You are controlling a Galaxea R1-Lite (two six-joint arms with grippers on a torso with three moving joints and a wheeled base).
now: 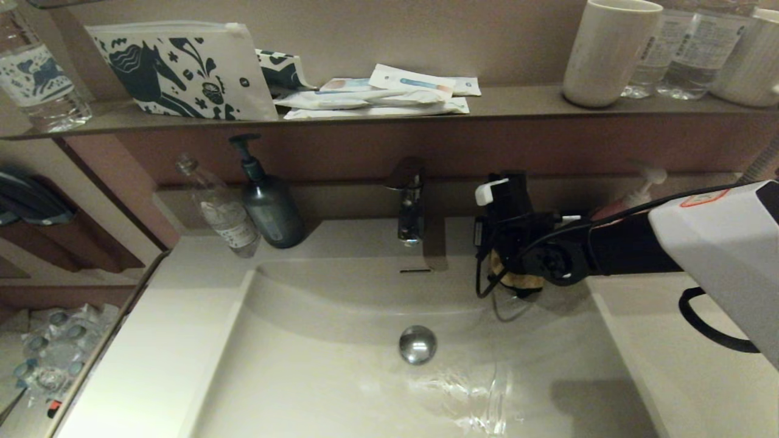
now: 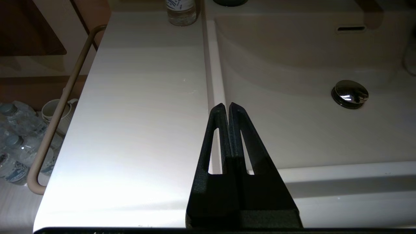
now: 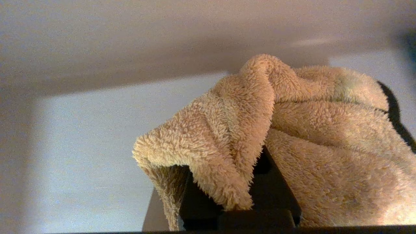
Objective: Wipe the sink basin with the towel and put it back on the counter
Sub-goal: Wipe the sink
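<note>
The off-white sink basin (image 1: 341,377) fills the head view's middle, with its chrome drain plug (image 1: 417,344) and slot overflow (image 1: 415,270). My right gripper (image 1: 514,274) hangs over the basin's back right corner, beside the faucet, shut on the mustard-yellow fluffy towel (image 1: 518,281). In the right wrist view the towel (image 3: 292,130) drapes over the black fingers (image 3: 269,195) and hides their tips. The towel's thin black strap (image 1: 487,286) dangles below. My left gripper (image 2: 226,105) is shut and empty, above the seam between counter (image 2: 136,113) and basin (image 2: 292,130); it is outside the head view.
A chrome faucet (image 1: 411,201) stands at the back centre. A dark pump bottle (image 1: 268,201) and a clear bottle (image 1: 222,210) stand back left on the counter (image 1: 152,365). A pink pump bottle (image 1: 633,194) sits behind my right arm. A rail (image 2: 55,120) runs along the counter's left edge.
</note>
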